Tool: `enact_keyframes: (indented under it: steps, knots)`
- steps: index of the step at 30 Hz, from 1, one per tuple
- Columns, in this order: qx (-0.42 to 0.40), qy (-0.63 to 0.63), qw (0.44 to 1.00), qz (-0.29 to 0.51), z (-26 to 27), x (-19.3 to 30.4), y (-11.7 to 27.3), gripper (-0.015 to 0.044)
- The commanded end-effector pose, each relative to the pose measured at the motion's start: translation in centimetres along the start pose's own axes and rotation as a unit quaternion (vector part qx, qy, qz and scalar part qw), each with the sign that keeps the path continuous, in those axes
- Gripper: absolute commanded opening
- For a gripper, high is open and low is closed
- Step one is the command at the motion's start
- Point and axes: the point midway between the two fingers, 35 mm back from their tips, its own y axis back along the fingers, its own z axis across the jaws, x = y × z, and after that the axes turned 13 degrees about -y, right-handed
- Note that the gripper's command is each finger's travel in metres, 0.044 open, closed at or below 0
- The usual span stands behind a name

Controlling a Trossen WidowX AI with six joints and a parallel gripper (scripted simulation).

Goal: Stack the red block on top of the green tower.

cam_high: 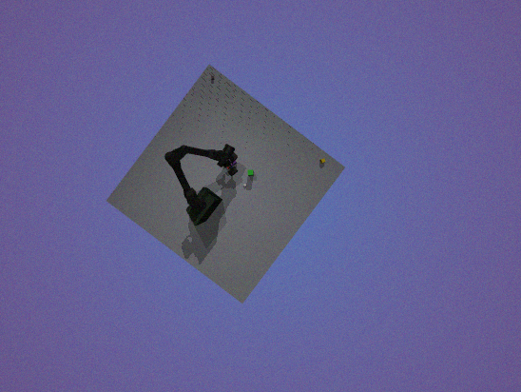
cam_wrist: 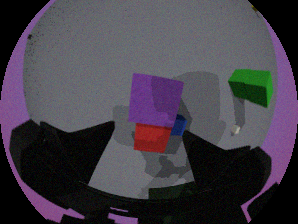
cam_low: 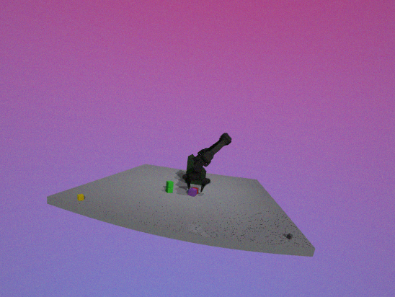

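Note:
The red block (cam_wrist: 152, 138) (cam_low: 195, 188) shows between the open fingers in the wrist view, close against a larger-looking purple block (cam_wrist: 152, 99) (cam_low: 192, 192) (cam_high: 234, 163). A blue block (cam_wrist: 178, 125) peeks out at their right in the wrist view. Whether these blocks rest on one another I cannot tell. The green tower (cam_high: 250, 172) (cam_low: 169, 187) (cam_wrist: 251, 86), two blocks high, stands upright to the right in the wrist view, apart from them. My gripper (cam_wrist: 149, 129) (cam_low: 195, 189) is open and empty, low, with a finger on either side of the red block. Fingertip height is unclear.
A small whitish thing (cam_high: 244, 186) (cam_wrist: 235, 129) lies near the green tower. A yellow block (cam_high: 322, 161) (cam_low: 81, 197) lies far off near one corner of the grey table (cam_high: 266, 238) (cam_low: 126, 194). A small dark thing (cam_high: 212, 78) (cam_low: 289, 236) lies near another corner.

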Motion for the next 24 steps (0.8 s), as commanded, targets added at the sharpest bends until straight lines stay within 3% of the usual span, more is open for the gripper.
enact_keyframes:
  steps: [1,19,22,24]
  knots:
    - [0.002,-0.005,1.0,0.003,-0.29,0.22,-0.73,0.044]
    - [0.001,-0.005,1.0,0.004,-0.29,0.27,-1.25,0.044]
    - [0.001,-0.005,1.0,0.004,-0.29,0.27,-1.25,0.0361]
    - [0.001,-0.005,1.0,0.004,-0.29,0.27,-1.25,0.0348]
